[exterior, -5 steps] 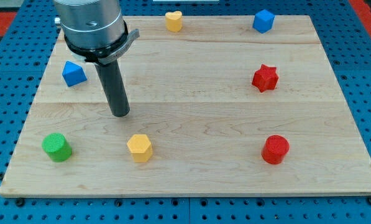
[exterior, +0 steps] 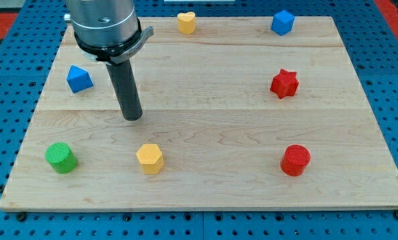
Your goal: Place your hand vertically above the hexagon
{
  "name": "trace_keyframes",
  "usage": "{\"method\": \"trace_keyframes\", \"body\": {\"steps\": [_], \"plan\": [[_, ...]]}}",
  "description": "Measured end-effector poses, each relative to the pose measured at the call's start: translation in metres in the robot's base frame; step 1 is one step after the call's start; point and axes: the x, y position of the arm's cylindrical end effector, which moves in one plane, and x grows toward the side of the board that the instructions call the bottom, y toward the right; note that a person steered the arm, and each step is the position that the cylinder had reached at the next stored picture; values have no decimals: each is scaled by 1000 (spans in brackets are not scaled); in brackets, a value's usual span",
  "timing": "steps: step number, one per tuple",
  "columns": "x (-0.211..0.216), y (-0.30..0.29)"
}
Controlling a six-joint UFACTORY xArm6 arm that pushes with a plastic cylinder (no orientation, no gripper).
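Note:
The yellow hexagon block [exterior: 149,158] lies near the bottom of the wooden board [exterior: 205,107], left of centre. My tip [exterior: 133,118] is on the board above the hexagon in the view, a little to its left, with a clear gap between them. The dark rod rises from the tip to the silver arm body at the view's top left.
A green cylinder [exterior: 61,157] sits at the bottom left. A blue block [exterior: 79,79] lies left of the rod. A yellow heart [exterior: 186,21] and a blue cube [exterior: 283,22] sit at the top. A red star [exterior: 285,83] and a red cylinder [exterior: 295,160] sit on the right.
My tip has moved slightly to the view's right and up, a little farther from the yellow hexagon. No block has moved.

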Motion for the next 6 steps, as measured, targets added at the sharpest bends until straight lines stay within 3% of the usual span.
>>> {"method": "trace_keyframes", "body": {"steps": [6], "plan": [[0,12]]}}
